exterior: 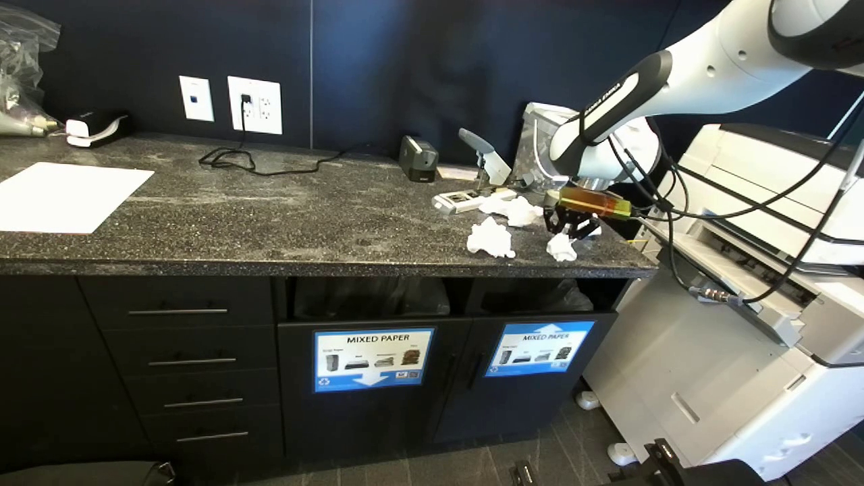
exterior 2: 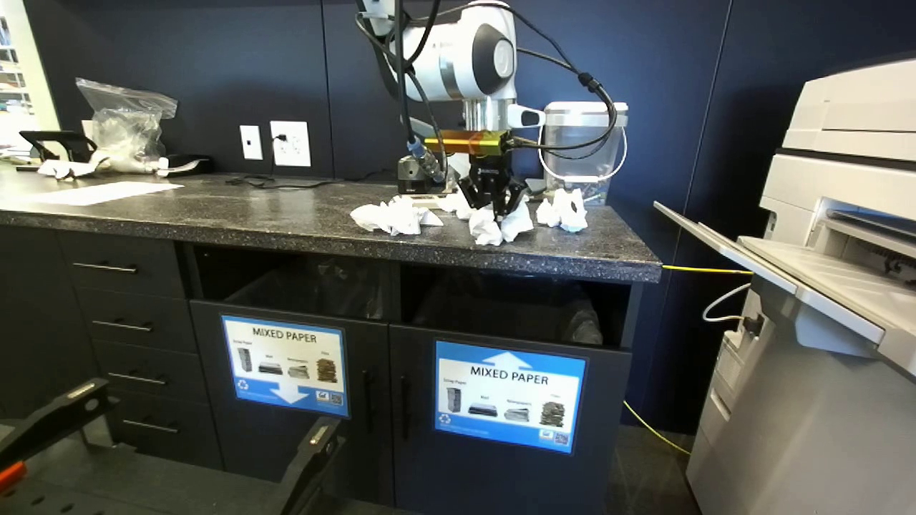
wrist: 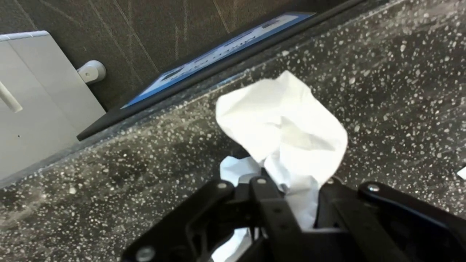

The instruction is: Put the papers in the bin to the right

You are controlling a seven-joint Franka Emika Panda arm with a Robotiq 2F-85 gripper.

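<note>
Nearest in an exterior view, a sign (exterior 2: 509, 395) is fixed to the cabinet (exterior 2: 429, 479), its arrow pointed upward, presumably so that waste is directed into the slot (exterior 2: 494, 304) above it.

Close to the front edge of the worktop (exterior 2: 286, 211), a crumpled wad (wrist: 287, 127) is gripped: one end of it is pinched between the fingers (wrist: 273, 202), and the rest is left flared beyond them. It is taken from above, probably because a low, soft thing offers no better approach; a narrow pinch should suffice, since crumpled paper is light and gives readily. Whether the white scrap (wrist: 238, 168) seen past the fingers in the wrist view belongs to this wad or to a neighbour cannot be told.

To either side, a second wad (exterior 2: 393, 216) and a third wad (exterior 2: 563, 211) are strewn loose, and farther back a fourth wad (exterior: 520, 211) is found near a grey desk tool (exterior: 496, 167), perhaps a stapler. A black box (exterior: 418, 160), likely a pencil sharpener, is set by the wall (exterior 2: 665, 107), probably for the sake of the outlet (exterior: 266, 111).

At the rear right, a clear tub (exterior 2: 580, 164) is stood near the wall; whether its top is uncovered cannot be told.
</note>
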